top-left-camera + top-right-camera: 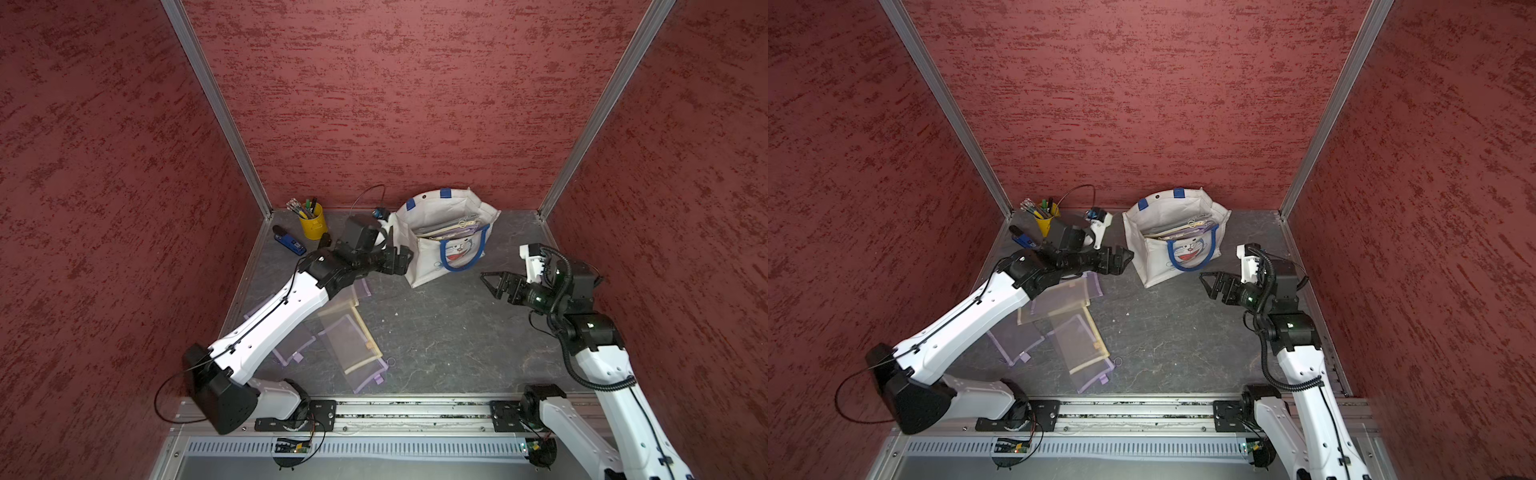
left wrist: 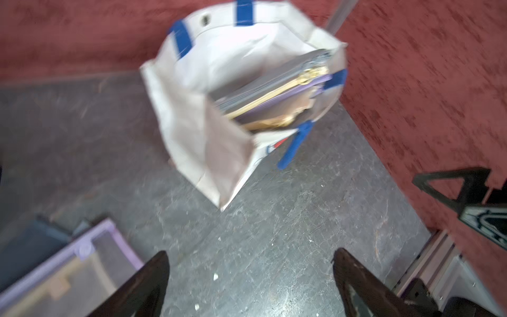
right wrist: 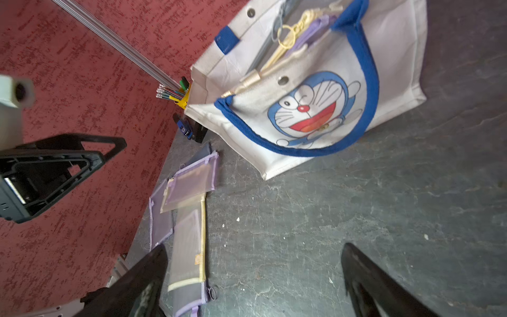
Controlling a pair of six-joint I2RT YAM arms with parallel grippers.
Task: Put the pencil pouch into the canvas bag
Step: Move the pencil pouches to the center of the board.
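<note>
Left gripper (image 2: 251,254) stands spread and empty just beside the canvas bag (image 1: 417,268). Right gripper (image 3: 253,247) is likewise spread and empty. Next step, by my judgement, is grasping a loose pencil pouch (image 1: 350,341) before the bag.

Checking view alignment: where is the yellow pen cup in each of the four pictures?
In a top view: yellow pen cup at the back left, left of the canvas bag.
In a top view: same spot.
Left wrist: not in it.
Right wrist: a yellow sliver behind the bag's corner.
Shared landmark: the canvas bag.
</note>
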